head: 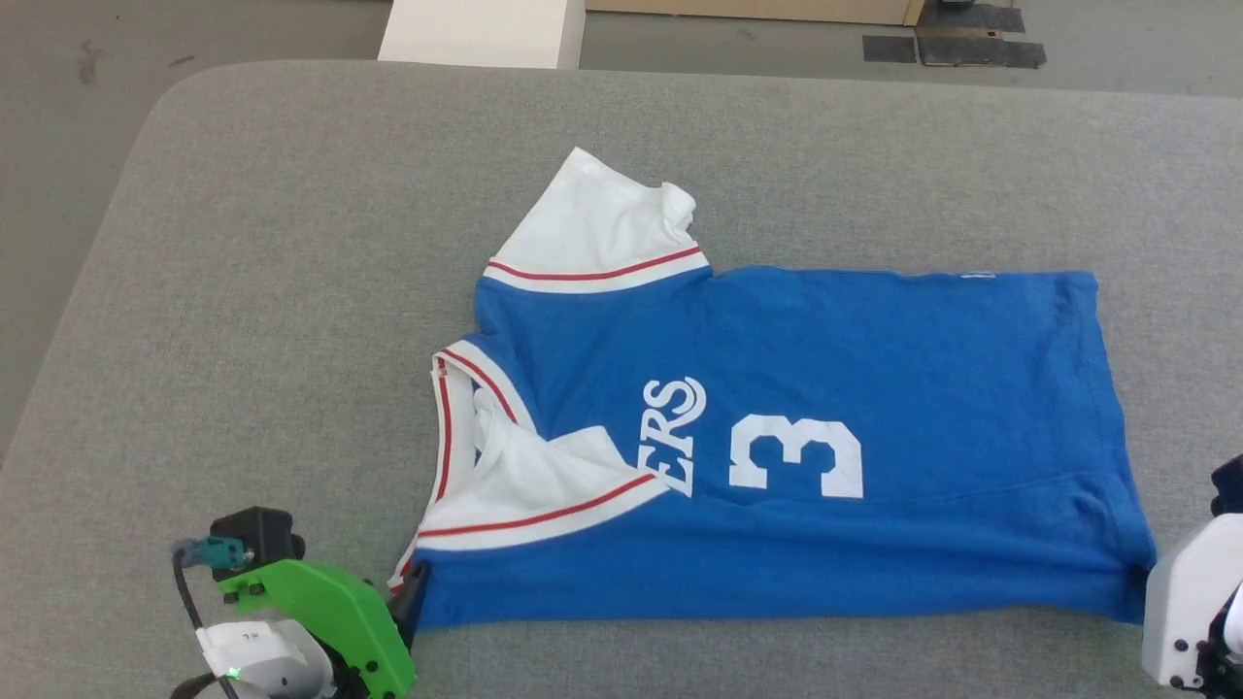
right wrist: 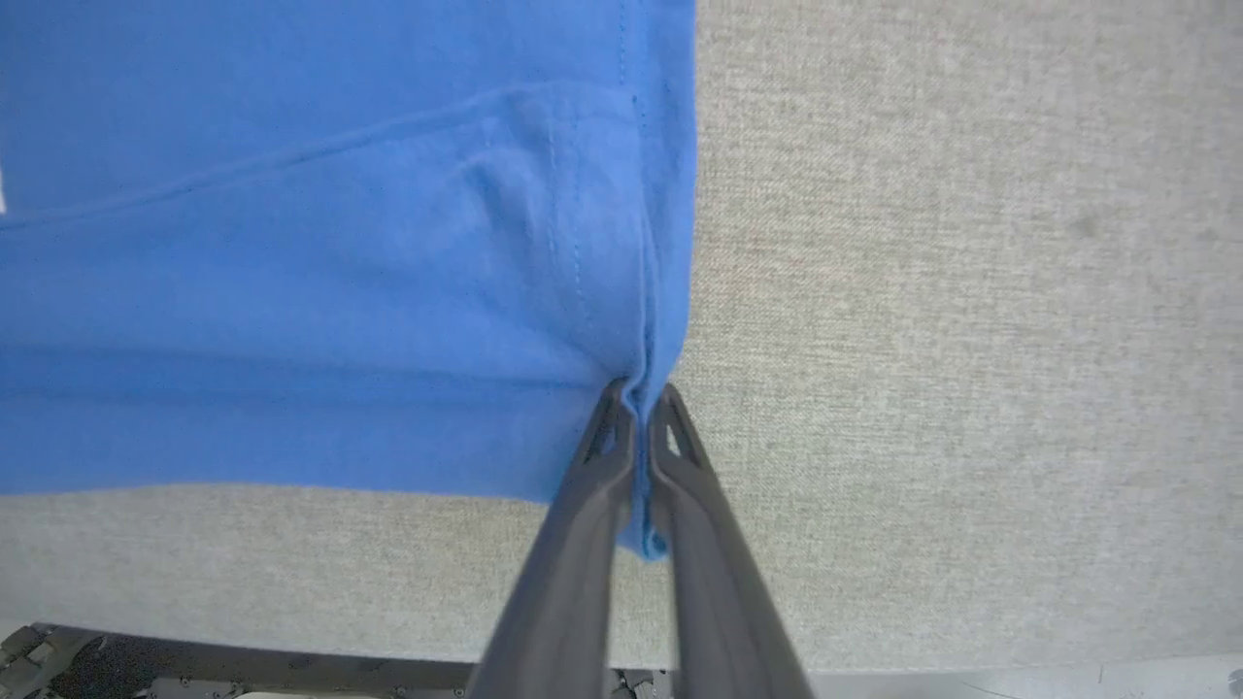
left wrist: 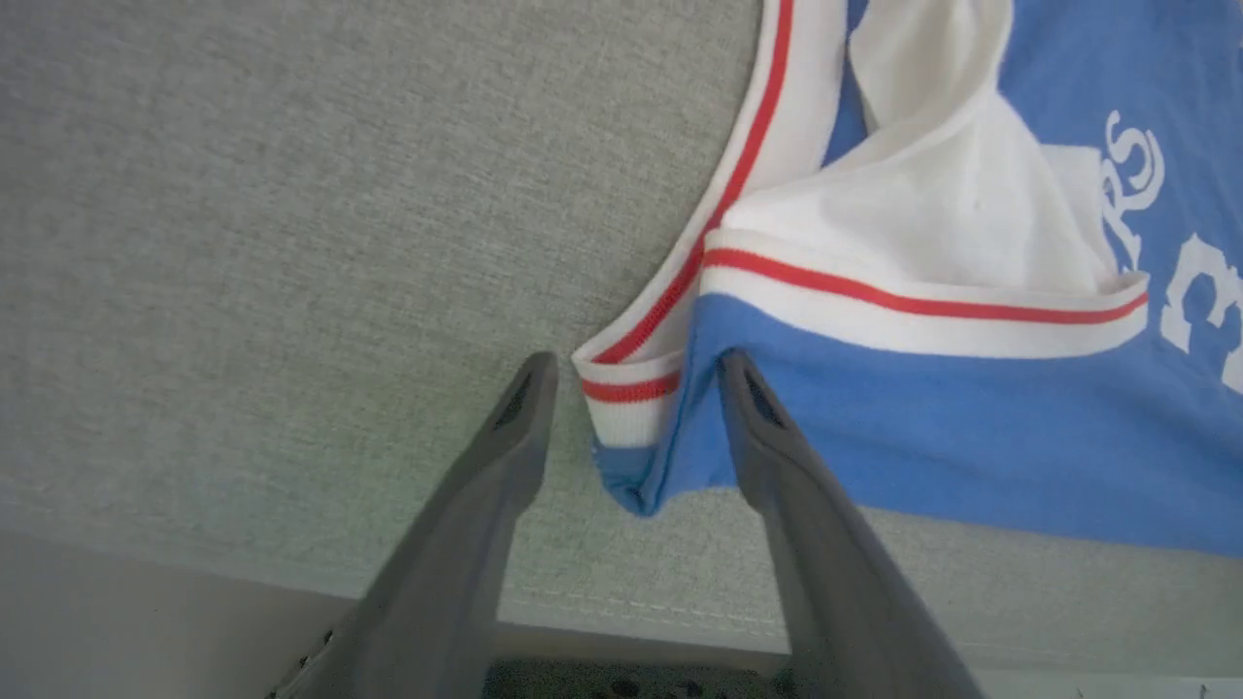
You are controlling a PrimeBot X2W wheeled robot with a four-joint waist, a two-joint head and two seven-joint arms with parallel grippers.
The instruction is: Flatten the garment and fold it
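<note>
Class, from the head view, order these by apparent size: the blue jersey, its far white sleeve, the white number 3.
Largest to smallest:
1. blue jersey
2. far white sleeve
3. white number 3

The garment [head: 825,369] lies on the table [head: 291,291], near its front edge.

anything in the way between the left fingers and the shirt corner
Nothing visible. The left gripper is open, and its fingers sit on either side of the garment at its striped corner.
</note>
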